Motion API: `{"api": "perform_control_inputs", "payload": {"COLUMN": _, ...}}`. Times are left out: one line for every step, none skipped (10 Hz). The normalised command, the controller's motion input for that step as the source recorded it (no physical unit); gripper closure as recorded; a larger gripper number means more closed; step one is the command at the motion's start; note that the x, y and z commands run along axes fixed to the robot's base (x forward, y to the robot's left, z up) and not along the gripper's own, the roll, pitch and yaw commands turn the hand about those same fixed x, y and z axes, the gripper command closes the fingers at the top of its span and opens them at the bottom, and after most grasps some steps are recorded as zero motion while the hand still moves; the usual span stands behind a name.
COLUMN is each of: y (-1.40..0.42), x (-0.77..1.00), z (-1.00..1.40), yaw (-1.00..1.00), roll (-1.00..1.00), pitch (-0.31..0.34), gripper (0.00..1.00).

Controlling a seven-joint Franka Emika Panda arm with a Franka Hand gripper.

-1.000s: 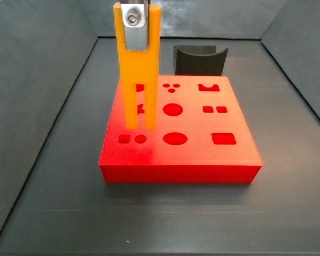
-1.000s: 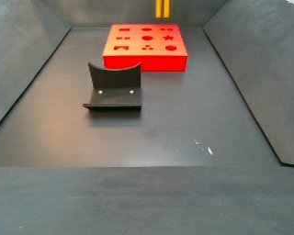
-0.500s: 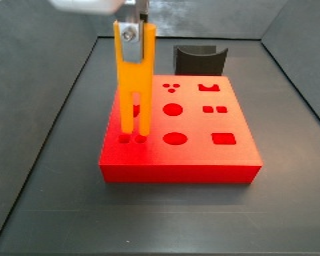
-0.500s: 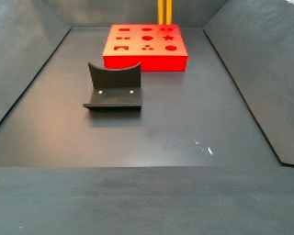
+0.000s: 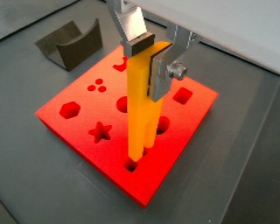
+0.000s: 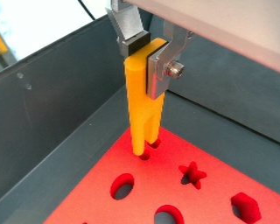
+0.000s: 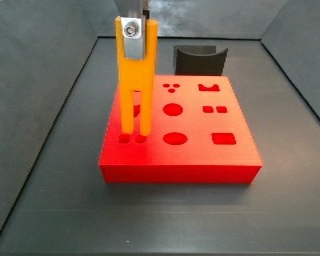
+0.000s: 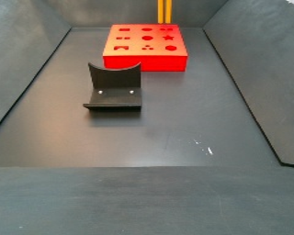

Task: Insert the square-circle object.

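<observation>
Above the red block, the gripper has its silver fingers pressed against the top of the square-circle object, clamped on it in both wrist views. That orange-yellow bar stands upright, its two prongs hanging just above the holes at a corner of the block. Seen from a side view, the bar hangs above the block's front corner, and the dark fixture stands just behind the block. From the opposite side view, the fixture stands apart from the block, on the grey floor.
</observation>
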Motion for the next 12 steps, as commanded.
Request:
{"api": "perform_control_inputs", "payload": {"y": 0.01, "x": 0.00, "z": -0.07, "yaw": 0.36, "roll": 0.13, "pitch": -0.097, "gripper": 1.00}}
{"api": "perform_control_inputs", "payload": {"y": 0.15, "x": 0.00, "z": -0.13, "yaw": 0.43, "roll": 0.13, "pitch": -0.117, "gripper": 1.00}}
{"api": "perform_control_inputs", "payload": {"y": 0.00, "x": 0.00, "z": -0.10, "yaw": 0.40, "roll": 0.10, "pitch": -0.137, "gripper": 1.00}}
{"api": "perform_control_inputs", "payload": {"y": -0.05, "x": -0.08, "z": -0.10, "yaw": 0.29, "roll": 0.01, "pitch": -0.140, "gripper": 1.00}}
{"api": "perform_control_inputs", "payload": {"y": -0.21, "x": -0.10, "z": -0.05, "yaw": 0.16, "roll": 0.00, "pitch": -0.147, "gripper": 1.00}}
{"api": "perform_control_inputs", "payload": {"y": -0.17, "x": -0.09, "z": -0.09, "yaw": 0.15, "roll": -0.01, "pitch": -0.171, "gripper": 1.00}}
{"api": "perform_control_inputs", "payload": {"y": -0.14, "x": -0.06, "z": -0.19, "yaw": 0.14, "roll": 0.00, "pitch": -0.196, "gripper": 1.00}}
{"api": "perform_control_inputs", "payload": {"y": -0.01, "x": 0.00, "z": -0.16, "yaw": 0.14, "roll": 0.00, "pitch": -0.193, "gripper": 1.00}}
{"api": "perform_control_inputs", "payload": {"y": 0.00, "x": 0.01, "z": -0.09, "yaw": 0.06, "roll": 0.00, "pitch": -0.171, "gripper": 1.00}}
{"api": "perform_control_inputs", "payload": {"y": 0.05, "x": 0.00, "z": -0.07, "yaw": 0.01, "roll": 0.00, "pitch": -0.139, "gripper": 1.00}}
{"api": "perform_control_inputs", "payload": {"y": 0.07, "x": -0.12, "z": 0.00, "yaw": 0.00, "roll": 0.00, "pitch": -0.107, "gripper": 1.00}}
{"api": "perform_control_inputs", "payload": {"y": 0.08, "x": -0.12, "z": 0.00, "yaw": 0.00, "roll": 0.00, "pitch": -0.093, "gripper": 1.00}}
